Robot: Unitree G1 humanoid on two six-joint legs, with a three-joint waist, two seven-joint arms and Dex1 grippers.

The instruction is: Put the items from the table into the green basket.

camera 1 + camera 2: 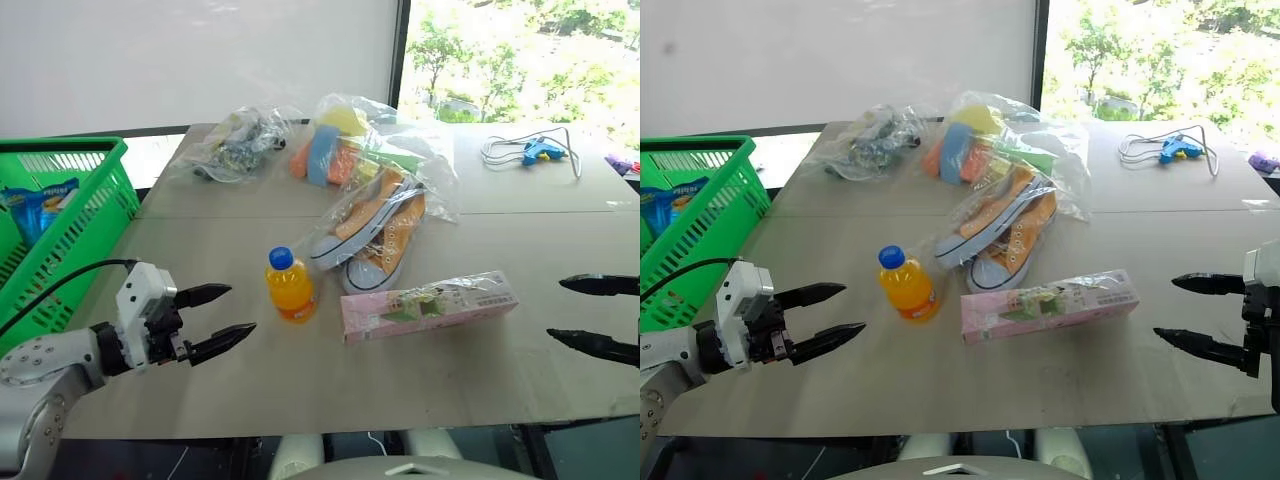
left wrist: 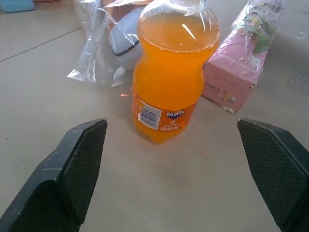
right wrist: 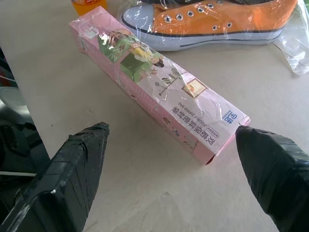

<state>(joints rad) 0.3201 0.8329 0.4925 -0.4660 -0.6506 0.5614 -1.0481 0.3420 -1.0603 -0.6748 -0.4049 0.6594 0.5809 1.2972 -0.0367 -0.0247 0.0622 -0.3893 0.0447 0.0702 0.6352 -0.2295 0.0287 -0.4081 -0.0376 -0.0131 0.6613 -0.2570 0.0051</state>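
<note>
I see a blue glue gun (image 1: 541, 151) with its looped white cord (image 1: 500, 150) lying at the far right, a window (image 1: 520, 60) behind it

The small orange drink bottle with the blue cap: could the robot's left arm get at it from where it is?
Probably yes. The left pincer stands open, pointing at the bottle, with only bare beige tabletop between them.

The left arm reaches in from 8 o'clock, wrist angled toward 3 o'clock; its left gripper (image 1: 217, 319) stands with fingers spread wide, holding nothing. The right gripper (image 1: 1185, 313) enters from 3 o'clock, pointing toward 9 o'clock, fingers likewise wide apart and empty.
</note>
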